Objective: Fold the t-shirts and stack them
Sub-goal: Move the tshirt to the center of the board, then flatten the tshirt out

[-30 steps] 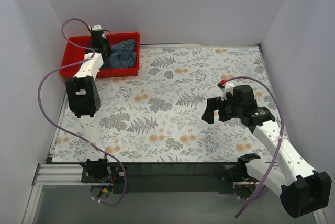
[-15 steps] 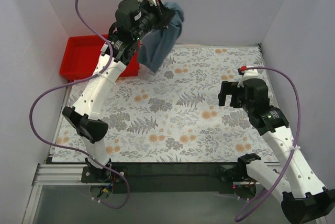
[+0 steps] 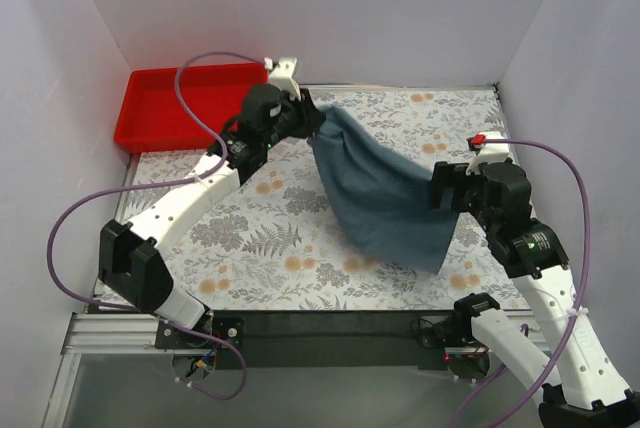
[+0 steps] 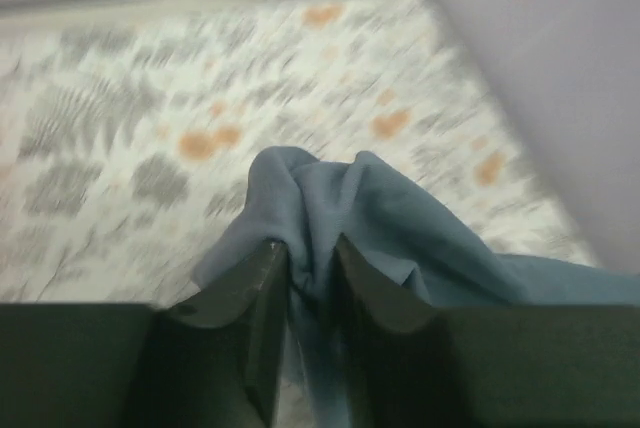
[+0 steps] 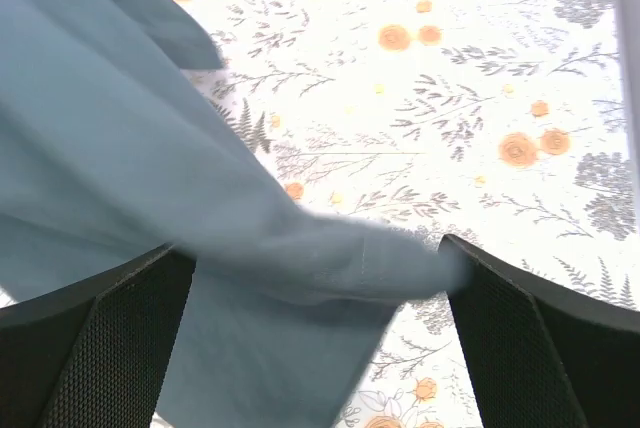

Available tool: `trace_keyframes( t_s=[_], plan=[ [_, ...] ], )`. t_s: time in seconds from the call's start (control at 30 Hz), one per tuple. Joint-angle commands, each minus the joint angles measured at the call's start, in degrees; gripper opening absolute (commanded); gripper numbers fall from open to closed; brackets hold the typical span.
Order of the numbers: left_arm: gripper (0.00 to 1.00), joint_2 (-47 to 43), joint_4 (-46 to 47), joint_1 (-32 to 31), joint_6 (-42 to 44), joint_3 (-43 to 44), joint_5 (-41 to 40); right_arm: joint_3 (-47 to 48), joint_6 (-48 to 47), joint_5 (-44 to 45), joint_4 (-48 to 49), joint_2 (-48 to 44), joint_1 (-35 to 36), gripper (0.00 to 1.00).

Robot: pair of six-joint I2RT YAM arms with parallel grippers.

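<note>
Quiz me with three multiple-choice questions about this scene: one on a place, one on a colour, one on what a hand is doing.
1. Where is the red bin?
A) near right corner
B) far left corner
C) table centre
2. What colour is the t-shirt?
A) yellow
B) white
C) blue-grey
3. What is the left hand doing?
A) pinching the t-shirt
B) hanging open, empty
C) resting in the bin
Answers: 1 B, overhead it sits far back on the left; 2 C, slate fabric in every view; 3 A, its wrist view shows cloth bunched in its closed grip.
</note>
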Motion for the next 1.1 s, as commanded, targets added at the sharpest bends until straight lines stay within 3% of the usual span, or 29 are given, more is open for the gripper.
trace_keyframes(
  t_s=[0.0, 0.13, 0.23, 0.4, 0.47, 0.63, 0.8, 0.93, 1.07],
  plan=[
    [0.42, 1.0, 8.3, 0.6, 0.3, -14.7, -10.7, -1.9, 1.0, -5.0, -0.8, -0.6, 0.0, 0.95],
    [0.69, 0.5, 6.6, 0.7, -1.6, -20.6, -13.1, -3.0, 1.2, -7.7, -2.7, 0.6, 0.1, 0.95],
    [0.75, -3.5, 5.1, 0.6, -3.3, -24.8, -10.9, -4.2, 2.2, -9.4, -4.0, 2.5, 0.0, 0.94],
    [0.75, -9.4, -1.3, -0.3, -8.8, -30.9, -8.2, -7.9, 5.8, -17.3, -4.3, 8.6, 0.0, 0.8],
    [0.75, -12.4, -2.4, -1.1, -11.7, -34.1, -7.2, -9.5, 7.4, -17.5, -3.8, 10.8, 0.1, 0.8],
    [0.75, -16.6, -3.5, -2.9, -16.6, -38.7, -6.6, -9.7, 7.5, -8.0, 0.3, 17.4, -0.3, 0.77],
    [0.75, -14.1, -3.8, -3.1, -19.4, -39.1, -6.3, -8.6, 5.7, -4.8, 4.2, 25.4, -6.5, 0.79],
    [0.74, -10.6, -2.8, -3.0, -19.9, -38.0, -6.9, -9.4, 6.5, -11.5, 8.5, 30.5, -12.9, 0.81],
    [0.68, -6.8, -1.5, -3.0, -20.3, -37.6, -7.6, -8.6, 8.5, -14.6, 11.7, 34.4, -13.6, 0.81]
  ],
)
